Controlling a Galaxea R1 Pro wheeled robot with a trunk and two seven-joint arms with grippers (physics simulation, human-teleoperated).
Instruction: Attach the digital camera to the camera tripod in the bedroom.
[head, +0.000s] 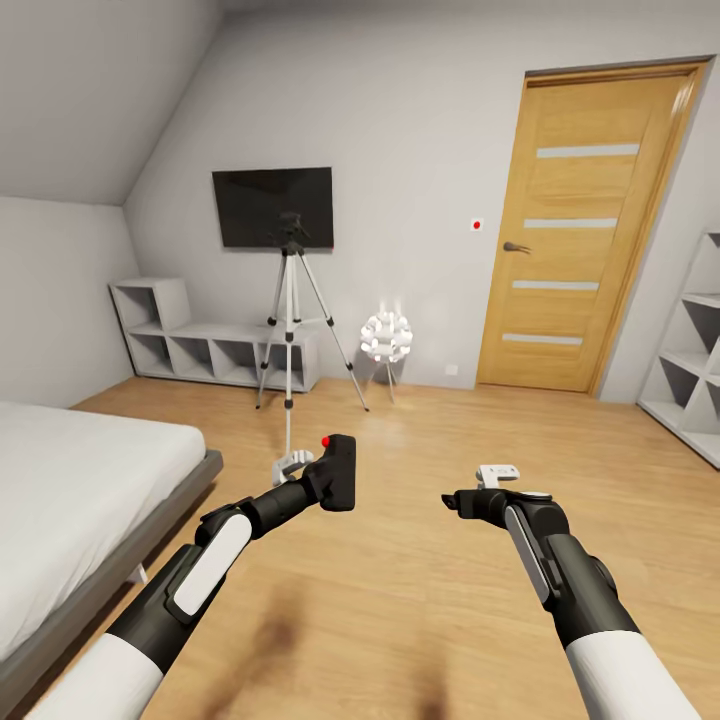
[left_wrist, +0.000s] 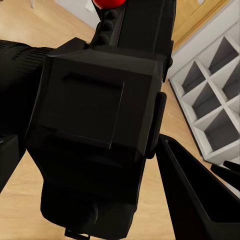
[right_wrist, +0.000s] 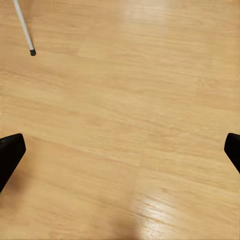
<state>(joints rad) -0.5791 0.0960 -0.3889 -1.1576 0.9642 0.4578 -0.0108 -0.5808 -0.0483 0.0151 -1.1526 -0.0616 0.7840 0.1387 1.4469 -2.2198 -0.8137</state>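
Nearest the head camera: two black-and-white arms reaching forward over light wooden floor (head: 420, 600).

Left gripper (head: 322, 478): clamped on digital camera (head: 338, 470), small black box with red button on top, held upright above the floor at the arm's end. Seen close from the left wrist: camera body (left_wrist: 95, 125) pressed between the fingers, one black finger (left_wrist: 195, 200) running along its side, red button at the frame's edge.

Right gripper (head: 452, 503): fingers spread wide, nothing between them. From the right wrist: two black fingertips (right_wrist: 10, 152) at opposite edges, bare floor (right_wrist: 130, 125) between, one thin white leg with black foot (right_wrist: 25, 30) standing well off.

Left side, beside the left arm: grey-framed white bed (head: 70, 480).

Further off, straight ahead of the held camera and well apart from it: camera tripod (head: 292, 310), upright on silver-white legs, black head in front of the wall TV (head: 272, 206).

Beside the tripod: white petal-shaped floor lamp (head: 386, 337).

Against the far wall: low white cubby shelf (head: 200, 345), wooden door (head: 585, 220). At right edge: second white shelf unit (head: 695, 350).
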